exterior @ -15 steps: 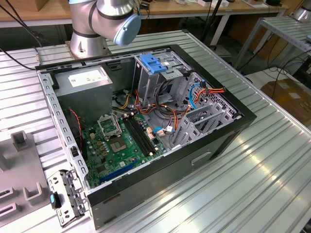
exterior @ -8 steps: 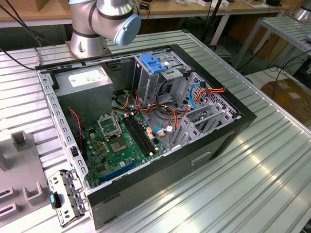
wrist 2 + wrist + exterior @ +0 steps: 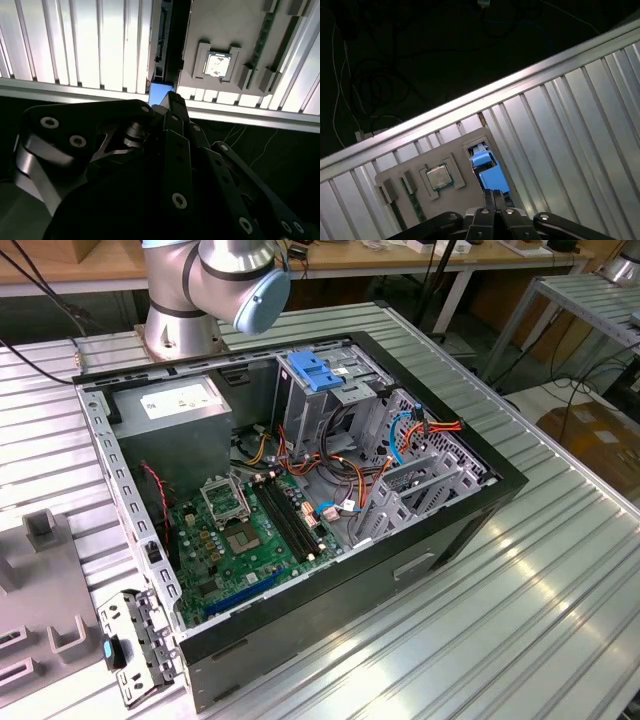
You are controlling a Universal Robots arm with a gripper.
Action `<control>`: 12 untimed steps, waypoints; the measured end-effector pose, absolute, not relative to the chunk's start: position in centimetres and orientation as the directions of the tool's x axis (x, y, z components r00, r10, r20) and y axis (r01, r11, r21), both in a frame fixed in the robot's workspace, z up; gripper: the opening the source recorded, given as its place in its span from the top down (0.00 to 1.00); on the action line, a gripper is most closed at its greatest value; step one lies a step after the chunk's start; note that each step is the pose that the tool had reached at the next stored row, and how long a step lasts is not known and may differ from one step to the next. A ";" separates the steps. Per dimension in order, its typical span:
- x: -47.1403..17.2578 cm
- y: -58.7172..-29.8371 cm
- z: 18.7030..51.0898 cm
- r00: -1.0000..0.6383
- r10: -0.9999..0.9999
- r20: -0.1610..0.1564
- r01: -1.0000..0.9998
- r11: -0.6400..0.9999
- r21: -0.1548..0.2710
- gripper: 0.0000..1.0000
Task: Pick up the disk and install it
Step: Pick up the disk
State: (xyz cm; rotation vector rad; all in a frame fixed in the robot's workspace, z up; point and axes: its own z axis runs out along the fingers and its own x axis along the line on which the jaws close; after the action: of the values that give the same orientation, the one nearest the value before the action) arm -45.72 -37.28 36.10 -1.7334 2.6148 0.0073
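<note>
The disk (image 3: 489, 172) sits in a slot at one end of a grey fixture plate (image 3: 455, 150); what I can make out of it in the first wrist view is its blue carrier bracket, bright against the plate; in the second wrist view the same blue (image 3: 159, 93) peeks out just beside the tip of the tool (image 3: 170, 98), with a dark narrow slot running away from it. The tool (image 3: 492, 194) hangs right over the blue bracket; it is clenched and does not have hold of the disk. On the same plate, a little apart from the disk, a processor chip (image 3: 439, 176) lies in a square recess, and a green memory stick (image 3: 415, 207) lies in a groove beyond it; both wrist views show the pair, the chip (image 3: 217, 65) nearer the slot than the stick (image 3: 264, 30). The plate rests on the ribbed aluminium tabletop (image 3: 570, 125) close to its edge; past that edge the first wrist view drops to dark floor with loose cables (image 3: 340, 100).

The exterior view gives me the rest of the workplace: the arm's base (image 3: 180, 320) on the tabletop, and before it an open computer case (image 3: 330, 610); inside are a green motherboard (image 3: 250, 540), a power supply (image 3: 180, 415) and a grey drive cage (image 3: 300, 415) with a blue caddy (image 3: 315, 370) on top.
</note>
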 end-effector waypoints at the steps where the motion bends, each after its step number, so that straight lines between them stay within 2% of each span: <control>1: -45.7 -37.3 36.1 -0.376 -0.927 -0.006 -0.927 0.376 0.001 0.89; 8: -45.7 -37.3 35.8 -0.231 -0.973 -0.003 -0.973 0.231 0.000 0.89; 9: -45.7 -37.3 35.7 -0.201 -0.980 -0.002 -0.980 0.201 0.000 0.76; 12: -45.7 -37.3 35.3 -0.133 -0.991 -0.002 -0.991 0.133 0.000 0.65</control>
State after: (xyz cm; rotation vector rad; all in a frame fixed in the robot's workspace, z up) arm -45.73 -37.28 35.26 -2.0668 2.3638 0.0012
